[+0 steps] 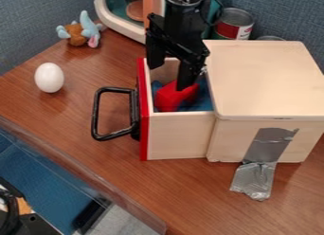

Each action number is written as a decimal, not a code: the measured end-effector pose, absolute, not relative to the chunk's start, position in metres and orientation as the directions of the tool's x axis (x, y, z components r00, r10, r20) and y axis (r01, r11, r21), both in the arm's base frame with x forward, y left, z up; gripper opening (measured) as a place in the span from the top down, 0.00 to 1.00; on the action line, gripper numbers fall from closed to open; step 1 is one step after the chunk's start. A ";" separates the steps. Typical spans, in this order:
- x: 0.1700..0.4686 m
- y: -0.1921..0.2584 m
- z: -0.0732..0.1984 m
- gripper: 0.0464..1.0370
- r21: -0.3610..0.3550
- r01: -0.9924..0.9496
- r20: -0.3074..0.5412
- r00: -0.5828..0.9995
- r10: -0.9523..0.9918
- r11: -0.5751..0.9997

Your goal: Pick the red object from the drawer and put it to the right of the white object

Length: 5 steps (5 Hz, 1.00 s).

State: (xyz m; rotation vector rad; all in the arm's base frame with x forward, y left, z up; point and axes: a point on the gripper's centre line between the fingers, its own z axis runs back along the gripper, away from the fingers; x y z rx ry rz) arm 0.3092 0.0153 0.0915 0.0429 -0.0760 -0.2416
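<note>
Black hand (169,76) over the open drawer (177,134), centre of frame, its two fingers spread, nothing pinched. Red block (169,97) inside, on something blue (201,102); it lies just below the hand in frame, the nearer fingertip overlapping its upper right. Whether they touch, cannot tell. Block's long axis seems to slant lower left to upper right. One arm only. Next move, my judgement: straddle the block, close, lift clear of the red drawer front (143,130). White ball (49,77) on the worktop (82,134), left of frame; target its right side, short of the black handle (96,113). Tin can (234,23), upper right: red-and-white label.
</note>
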 end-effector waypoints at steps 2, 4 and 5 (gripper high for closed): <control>0.304 0.014 0.082 0.04 0.048 0.244 0.082 0.966 -0.247 0.969; 0.302 0.011 0.077 0.04 0.032 0.248 0.090 0.964 -0.249 0.968; 0.300 0.009 0.074 0.08 -0.017 0.300 0.111 0.949 -0.297 0.954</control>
